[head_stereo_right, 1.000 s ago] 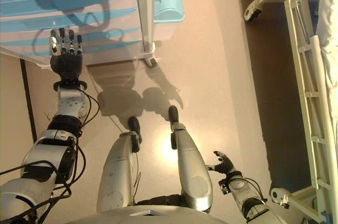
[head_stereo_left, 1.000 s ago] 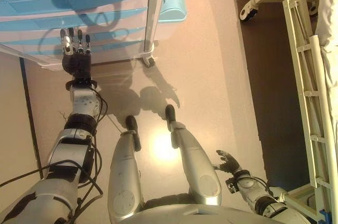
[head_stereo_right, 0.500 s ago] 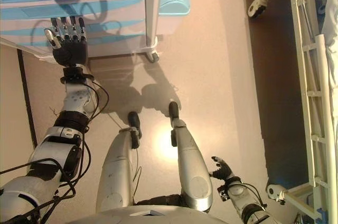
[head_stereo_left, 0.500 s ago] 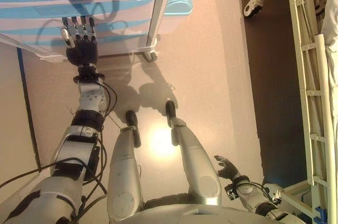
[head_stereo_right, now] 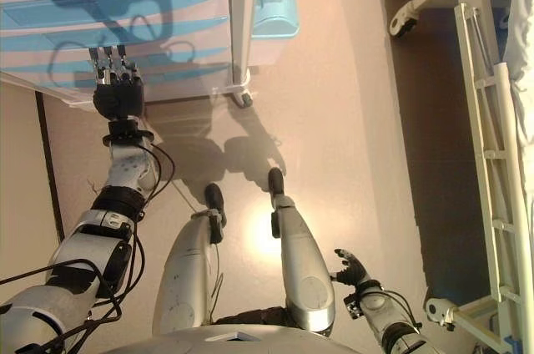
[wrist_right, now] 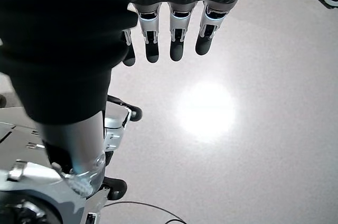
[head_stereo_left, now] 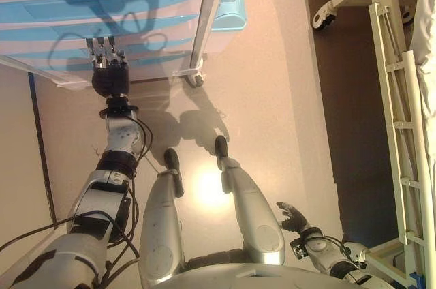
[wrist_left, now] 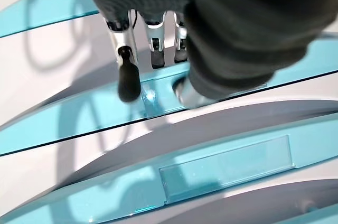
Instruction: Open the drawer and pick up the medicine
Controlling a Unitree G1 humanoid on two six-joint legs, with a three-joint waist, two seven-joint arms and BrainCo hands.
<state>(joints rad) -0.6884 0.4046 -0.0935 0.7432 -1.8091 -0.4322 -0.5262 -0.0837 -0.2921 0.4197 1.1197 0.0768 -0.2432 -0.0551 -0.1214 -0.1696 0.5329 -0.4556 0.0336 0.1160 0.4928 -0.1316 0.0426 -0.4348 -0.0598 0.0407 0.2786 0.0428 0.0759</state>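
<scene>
Left hand at the drawer fronts, no medicine in sight yet.

Your left hand [head_stereo_left: 109,74] reaches up to the drawer unit [head_stereo_left: 82,3], straight fingers [wrist_left: 127,78] just in front of one blue drawer front [wrist_left: 63,121]; that front runs crosswise to the fingers, so your pull comes straight back toward you. Only the wrist view shows the fingertips close to the blue band; the head views hide that gap. The drawers are shut, so wherever the medicine lies, it's hidden. Your right hand [head_stereo_right: 349,270] hangs low, relaxed and empty, far from the drawers.

A white bed frame [head_stereo_left: 402,118] stands beside a light-blue basket [head_stereo_left: 228,4].
</scene>
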